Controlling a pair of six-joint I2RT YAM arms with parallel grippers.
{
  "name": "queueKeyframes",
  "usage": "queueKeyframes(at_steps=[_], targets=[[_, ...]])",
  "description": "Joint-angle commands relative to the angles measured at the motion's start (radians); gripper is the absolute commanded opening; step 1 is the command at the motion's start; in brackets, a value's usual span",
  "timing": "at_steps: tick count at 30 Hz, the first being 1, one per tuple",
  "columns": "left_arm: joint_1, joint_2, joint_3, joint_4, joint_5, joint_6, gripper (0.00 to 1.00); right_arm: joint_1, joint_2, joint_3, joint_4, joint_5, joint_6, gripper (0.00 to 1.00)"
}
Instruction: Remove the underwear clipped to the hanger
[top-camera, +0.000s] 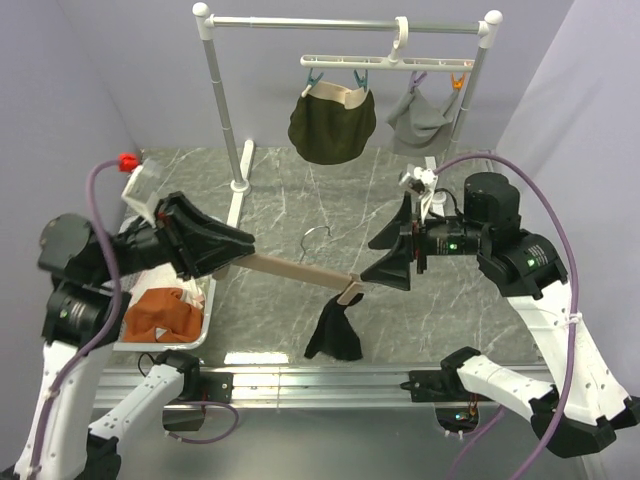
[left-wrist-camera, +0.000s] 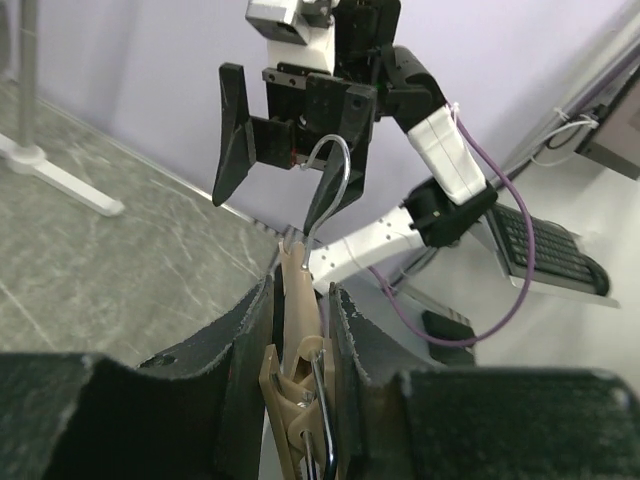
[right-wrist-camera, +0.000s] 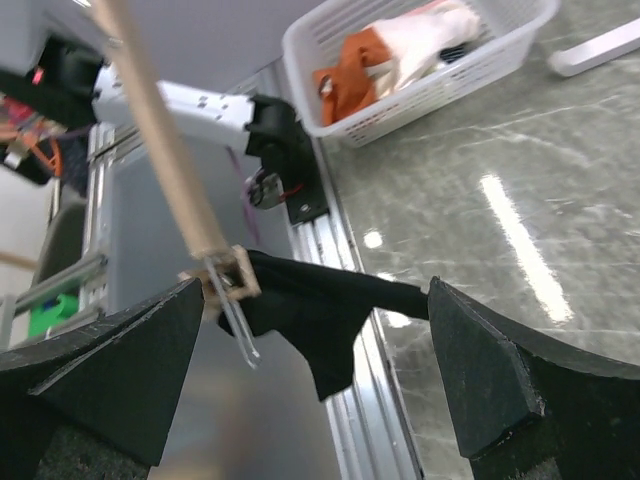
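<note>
At the near edge of the grey marbled surface (top-camera: 280, 200), a pair of soft black briefs (top-camera: 335, 335) hangs from the end clip of a tan wooden clip hanger (top-camera: 300, 270), drooping over the metal rail below. Its waistband is too dark to make out. To the left sits a white plastic basket (top-camera: 207, 300) holding an orange cloth (top-camera: 160, 312) and a white cloth (right-wrist-camera: 425, 30).

Just beyond, the left gripper (top-camera: 248, 255) is pinching the hanger's other end, keeping it tilted above the surface. The right gripper (top-camera: 368, 262) faces it with its fingers spread wide on either side of the clip end, gripping nothing.

Farthest back, a white-and-metal clothes rail (top-camera: 225, 110) carries a white plastic clip hanger (top-camera: 385, 63). Dark olive green briefs with a cream waistband (top-camera: 332, 128) and plain light grey briefs (top-camera: 420, 122) are clipped to it.
</note>
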Motion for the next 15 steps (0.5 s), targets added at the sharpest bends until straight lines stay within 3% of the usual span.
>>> queueKeyframes(at_steps=[1, 8, 11, 15], targets=[[-0.002, 0.065, -0.038, 0.188, 0.118, -0.104, 0.00, 0.038, 0.017, 0.067, -0.046, -0.052, -0.049, 1.00], [-0.004, 0.166, -0.041, 0.177, 0.116, -0.072, 0.00, 0.079, 0.051, 0.116, -0.028, -0.081, -0.047, 1.00], [-0.004, 0.191, -0.064, 0.261, 0.136, -0.116, 0.00, 0.117, 0.072, 0.116, -0.014, -0.084, -0.030, 0.99], [-0.025, 0.247, -0.042, 0.303, 0.157, -0.136, 0.00, 0.223, 0.123, 0.128, -0.026, 0.027, -0.040, 0.98]])
